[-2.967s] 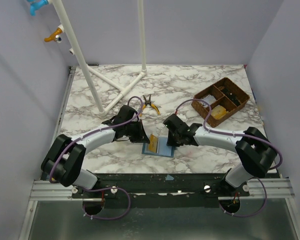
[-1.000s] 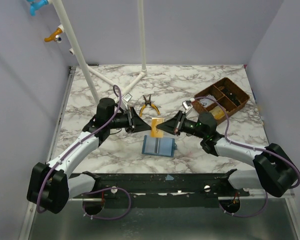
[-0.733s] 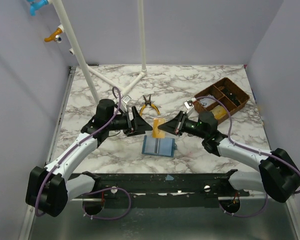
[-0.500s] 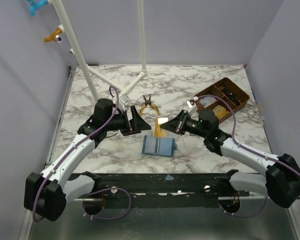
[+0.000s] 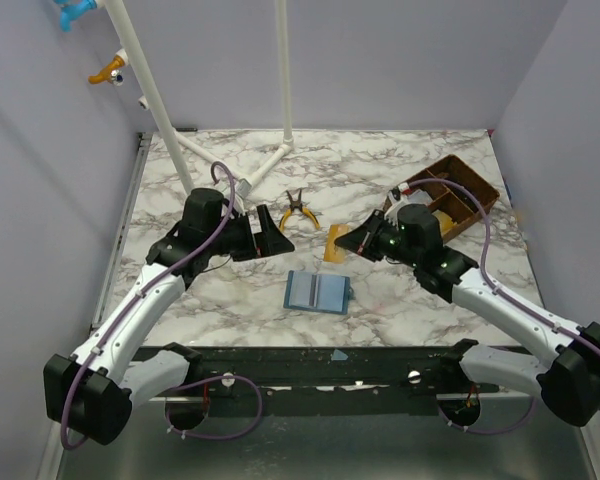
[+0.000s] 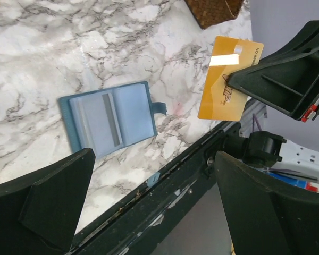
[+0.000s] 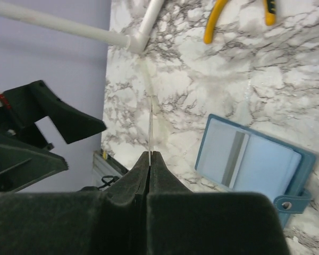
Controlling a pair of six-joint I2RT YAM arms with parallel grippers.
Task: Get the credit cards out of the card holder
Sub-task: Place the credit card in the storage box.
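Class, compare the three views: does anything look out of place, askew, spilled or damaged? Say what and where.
Nothing is spilled or damaged. One oddity: a yellow card hangs in mid-air, pinched by the right fingers, while the blue card holder lies open and slightly askew on the table.

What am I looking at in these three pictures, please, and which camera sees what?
These are two robot arms bolted to a marble-patterned table. The wide picture comes from a fixed camera above and behind them. The other two come from a camera on each wrist, so each shows its own black fingers.

The left gripper is open and holds nothing. The right gripper is shut on a yellow card, held up off the table.

The blue card holder lies on the table, opened flat. Also there are yellow-handled pliers, a brown compartment tray and a white pipe frame.
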